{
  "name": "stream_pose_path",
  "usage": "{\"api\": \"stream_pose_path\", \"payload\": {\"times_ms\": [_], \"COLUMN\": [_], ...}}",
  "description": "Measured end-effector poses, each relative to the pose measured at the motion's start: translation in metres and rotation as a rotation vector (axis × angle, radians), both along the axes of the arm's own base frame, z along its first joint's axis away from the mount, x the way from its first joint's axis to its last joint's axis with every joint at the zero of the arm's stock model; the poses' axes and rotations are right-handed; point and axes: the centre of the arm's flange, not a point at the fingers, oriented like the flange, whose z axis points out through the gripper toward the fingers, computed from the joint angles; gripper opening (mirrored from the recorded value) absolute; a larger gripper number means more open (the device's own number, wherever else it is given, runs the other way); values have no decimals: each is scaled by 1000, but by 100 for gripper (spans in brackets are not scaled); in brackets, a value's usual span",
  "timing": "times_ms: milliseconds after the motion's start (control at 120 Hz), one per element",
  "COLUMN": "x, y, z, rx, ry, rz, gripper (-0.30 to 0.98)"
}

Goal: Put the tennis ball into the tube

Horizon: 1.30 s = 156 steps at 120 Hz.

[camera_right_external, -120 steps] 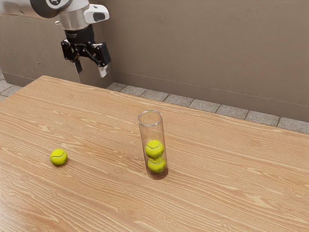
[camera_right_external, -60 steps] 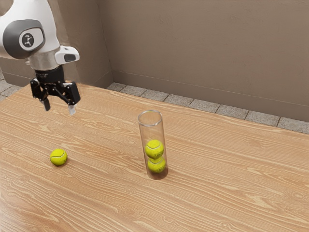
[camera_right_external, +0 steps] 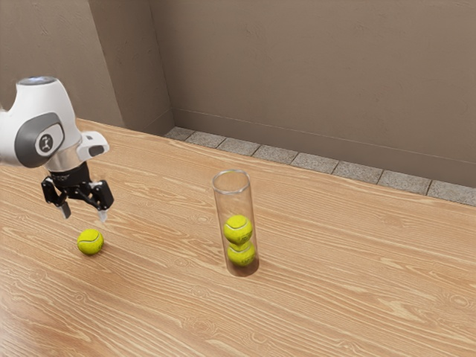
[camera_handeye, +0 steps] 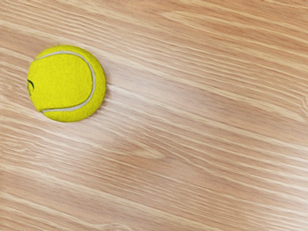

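My gripper (camera_right_external: 83, 216) is open, its fingers apart with nothing between them, just above and beside the loose tennis ball (camera_right_external: 91, 242) in the exterior view. That ball rests on the table; from the hand's camera the same yellow ball (camera_handeye: 66, 83) shows its white seam and part of a dark mark. A clear tube (camera_right_external: 232, 201) stands upright at the middle of the exterior view, its rim uncovered. Inside it, one tennis ball (camera_right_external: 238, 229) sits on top of another ball (camera_right_external: 242, 255) at the bottom.
The wooden table (camera_right_external: 335, 260) spreads around the ball and the tube. Beyond its far edge are a tiled floor strip (camera_right_external: 297, 162) and a brown wall (camera_right_external: 320, 74).
My hand has come down and toward the exterior view's left, ending close over the loose ball. Tube and balls stand where they were.
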Motion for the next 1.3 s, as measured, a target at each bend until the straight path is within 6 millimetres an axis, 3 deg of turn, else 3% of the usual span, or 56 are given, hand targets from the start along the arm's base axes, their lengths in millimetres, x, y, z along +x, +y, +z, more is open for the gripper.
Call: {"api": "stream_pose_path", "payload": {"times_ms": [167, 333, 533, 692, 1300], "x": [4, 7, 21, 42, 48], "y": [27, 54, 77, 66, 91], "z": [-31, -76, -101, -110, -138], "rx": [6, -8, -10, -11, -22], "ry": [-28, -2, -10, -22, 10], "rz": [-31, -52, -83, -148, -194], "gripper": [69, 69, 69, 69, 69]}}
